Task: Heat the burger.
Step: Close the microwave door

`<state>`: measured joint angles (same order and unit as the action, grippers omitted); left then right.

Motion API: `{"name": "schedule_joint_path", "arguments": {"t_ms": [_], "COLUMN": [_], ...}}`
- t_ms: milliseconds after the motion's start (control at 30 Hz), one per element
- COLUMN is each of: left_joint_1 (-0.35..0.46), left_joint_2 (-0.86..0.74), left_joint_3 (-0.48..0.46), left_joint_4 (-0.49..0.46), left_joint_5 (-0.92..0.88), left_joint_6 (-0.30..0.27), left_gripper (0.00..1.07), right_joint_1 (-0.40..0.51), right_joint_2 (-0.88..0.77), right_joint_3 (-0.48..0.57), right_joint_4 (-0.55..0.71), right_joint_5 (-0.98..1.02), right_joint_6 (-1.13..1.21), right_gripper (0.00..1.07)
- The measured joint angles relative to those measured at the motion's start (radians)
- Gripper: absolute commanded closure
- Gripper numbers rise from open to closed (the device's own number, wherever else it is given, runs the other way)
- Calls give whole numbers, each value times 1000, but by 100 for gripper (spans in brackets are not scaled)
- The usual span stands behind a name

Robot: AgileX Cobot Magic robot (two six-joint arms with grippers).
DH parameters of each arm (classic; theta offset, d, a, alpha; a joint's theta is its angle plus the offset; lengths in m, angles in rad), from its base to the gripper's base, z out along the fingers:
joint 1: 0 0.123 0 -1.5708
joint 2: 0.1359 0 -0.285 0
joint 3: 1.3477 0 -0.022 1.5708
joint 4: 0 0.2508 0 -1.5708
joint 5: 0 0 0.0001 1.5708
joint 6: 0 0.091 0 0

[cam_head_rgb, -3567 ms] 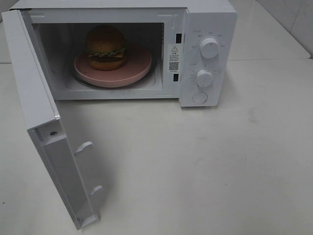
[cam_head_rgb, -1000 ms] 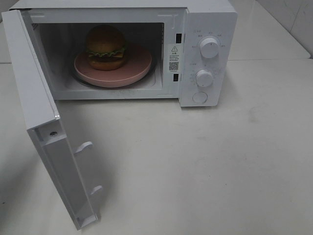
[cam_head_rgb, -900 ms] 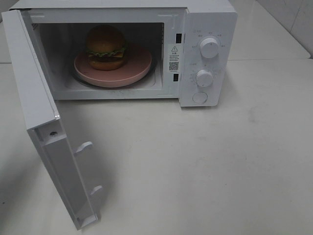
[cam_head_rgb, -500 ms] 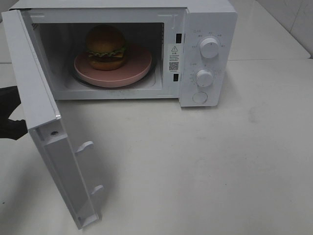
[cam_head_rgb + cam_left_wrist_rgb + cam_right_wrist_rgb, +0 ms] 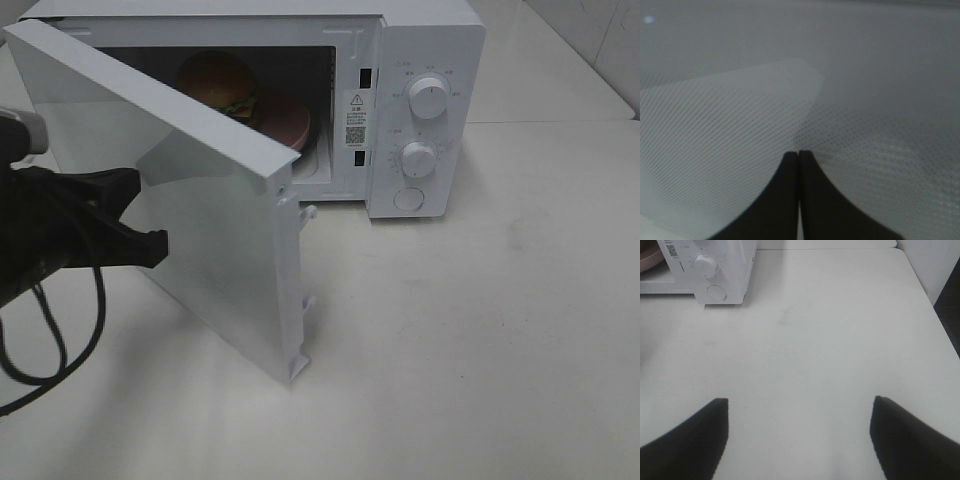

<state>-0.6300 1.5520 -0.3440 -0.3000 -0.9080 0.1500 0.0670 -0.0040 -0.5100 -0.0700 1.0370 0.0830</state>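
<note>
Orange-brown burger (image 5: 222,82): inside the microwave (image 5: 430,40), on a pink plate (image 5: 292,122); only its top bun and a scrap of green lettuce show over the upper edge of the door (image 5: 210,220).
Burger's set: upright, bun dome up, the stack running straight up and down; it is round, so I can call no side its front.
Door's stand: hinged on the left, part-way open, angled across the opening and hiding most of the inside.
Left gripper (image 5: 799,154): clenched, fingertips pressed together with nothing between them, tips against the door's outer face, on its dotted window mesh.
Left arm (image 5: 40,230): black, coming in from the left edge and reaching toward the door; a black cable (image 5: 45,335) loops beneath it.
Right gripper (image 5: 799,405): spread wide, empty, hovering over bare table, well apart from the microwave's control side.
Controls: upper knob (image 5: 428,98) above lower knob (image 5: 418,158), round button (image 5: 408,199) beneath both.
Table (image 5: 480,330): off-white, matte, faintly smudged.
Room: pale tiled wall (image 5: 600,35) at the far right.
</note>
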Motion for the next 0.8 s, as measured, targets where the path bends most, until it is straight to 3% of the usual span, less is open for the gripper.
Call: {"name": "schedule_joint_path", "arguments": {"t_ms": [33,100,300,800], "left_joint_1": [0,-74,-139,-176], "left_joint_2": [0,47,110,248], "left_joint_3": [0,-79,-193,-469], "left_joint_4": [0,-94,-199,-479], "left_joint_5": [0,0,0,62], "left_joint_6": [0,95,165,368], "left_gripper": [107,107,107,107], "right_joint_1": [0,0,0,0], "right_joint_2": [0,0,0,0], "right_joint_3": [0,0,0,0], "right_joint_4": [0,0,0,0], "right_joint_5": [0,0,0,0], "right_joint_6": [0,0,0,0], "right_gripper": [32,32,32,32]}}
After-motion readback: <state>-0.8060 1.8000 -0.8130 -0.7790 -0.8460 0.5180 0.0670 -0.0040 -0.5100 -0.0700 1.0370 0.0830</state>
